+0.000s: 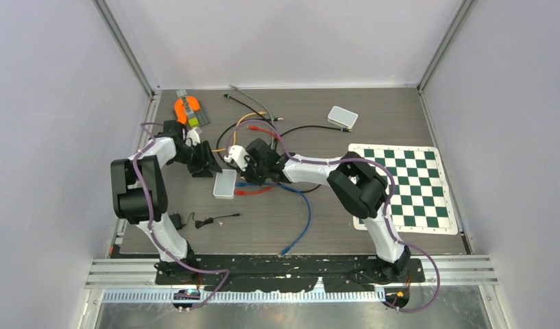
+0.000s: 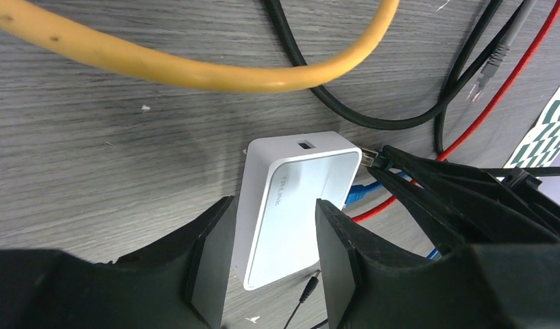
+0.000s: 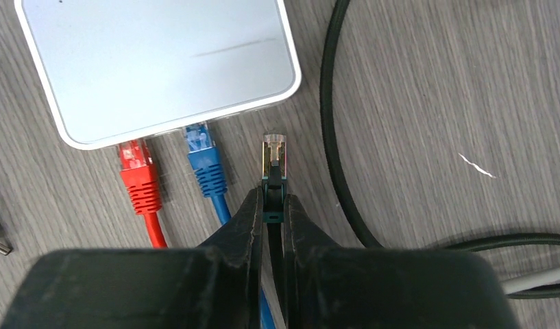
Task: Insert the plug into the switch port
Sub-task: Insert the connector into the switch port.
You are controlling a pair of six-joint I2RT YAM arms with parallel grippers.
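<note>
From above, the plug cannot be made out beneath the right tool point(image 1: 255, 166), and the port openings are hidden under the rim of the switch point(image 3: 160, 62) in the right wrist view. In the left wrist view the near end of the switch is cut off by the left tool point(image 2: 273, 223), whose 2 fingers point(image 2: 212, 236) are closing above it, and the switch lies flat on the surface point(image 3: 434, 82). The right tool is clenched on the black boot of the plug point(image 3: 275, 154), and the cable behind it is lost between the fingers. The plug's long axis runs straight out from the tool, with the clear, gold-contact end pointed at the port edge of the switch. It lies just beside the blue cable point(image 3: 207, 168), on the side away from the red cable point(image 3: 140, 181); both of those are seated in the switch. A narrow gap is seen between the plug's tip and the switch, so it is not yet inserted. A black cable point(image 3: 335, 123) curves past close by, and a yellow cable point(image 2: 195, 72) lies beyond the switch's far end.
</note>
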